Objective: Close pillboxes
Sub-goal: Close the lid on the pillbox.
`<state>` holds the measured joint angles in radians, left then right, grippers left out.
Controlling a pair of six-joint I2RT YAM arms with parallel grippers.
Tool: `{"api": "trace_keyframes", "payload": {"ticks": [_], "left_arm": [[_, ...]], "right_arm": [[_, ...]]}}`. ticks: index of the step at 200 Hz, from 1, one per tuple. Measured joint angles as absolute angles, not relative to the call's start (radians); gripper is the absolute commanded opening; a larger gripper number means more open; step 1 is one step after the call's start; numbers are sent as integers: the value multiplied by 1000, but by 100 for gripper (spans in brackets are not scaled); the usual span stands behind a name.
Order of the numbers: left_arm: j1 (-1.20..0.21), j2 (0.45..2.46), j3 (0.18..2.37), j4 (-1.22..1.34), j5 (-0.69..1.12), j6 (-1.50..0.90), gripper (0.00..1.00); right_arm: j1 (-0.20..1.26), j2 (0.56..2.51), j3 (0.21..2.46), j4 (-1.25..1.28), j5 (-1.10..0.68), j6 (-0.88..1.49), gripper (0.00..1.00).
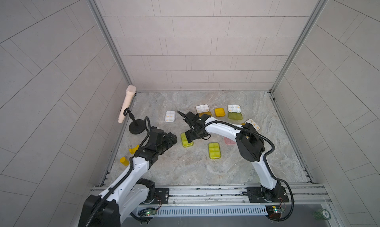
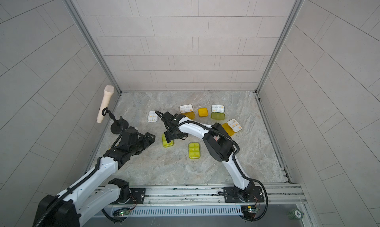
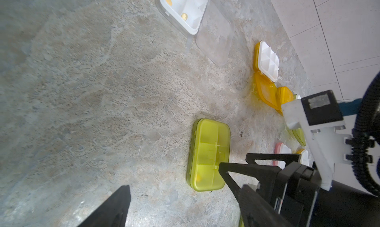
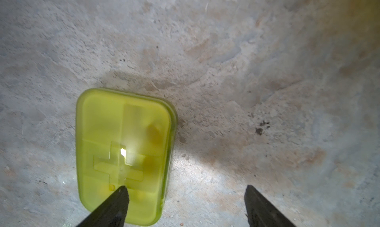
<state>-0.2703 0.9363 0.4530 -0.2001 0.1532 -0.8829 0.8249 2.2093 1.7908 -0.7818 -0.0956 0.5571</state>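
Several pillboxes lie on the marble floor. Two yellow-green ones are shut: one point(image 1: 186, 141) point(image 3: 207, 152) point(image 4: 121, 145) beneath my right gripper, another point(image 1: 214, 150) nearer the front. A small orange one point(image 1: 219, 112) is shut too. White trays lie open at the back: one with a clear lid point(image 1: 170, 116) point(image 3: 185, 8), one with an orange lid point(image 1: 202, 108), one with a green lid point(image 1: 234, 108), and one point(image 1: 252, 124) by the right arm. A pink one point(image 1: 229, 141) is half hidden by that arm. My right gripper point(image 1: 190, 137) point(image 4: 185, 195) is open, one finger over the yellow-green lid. My left gripper point(image 1: 172, 140) point(image 3: 185, 205) is open and holds nothing.
A beige microphone point(image 1: 126, 104) on a black stand point(image 1: 136, 129) occupies the back left corner. A yellow cylinder point(image 1: 124, 161) and a yellow piece point(image 1: 133, 150) lie by the left wall. Tiled walls close three sides; a metal rail point(image 1: 205, 192) runs along the front.
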Motion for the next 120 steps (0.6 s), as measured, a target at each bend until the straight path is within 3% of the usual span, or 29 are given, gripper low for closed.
{"api": "trace_keyframes", "payload": {"ticks": [120], "left_arm": [[-266,863,450,-234,130,-902,87]], "right_arm": [[860,2278,1946,-789,-103,585,93]]}}
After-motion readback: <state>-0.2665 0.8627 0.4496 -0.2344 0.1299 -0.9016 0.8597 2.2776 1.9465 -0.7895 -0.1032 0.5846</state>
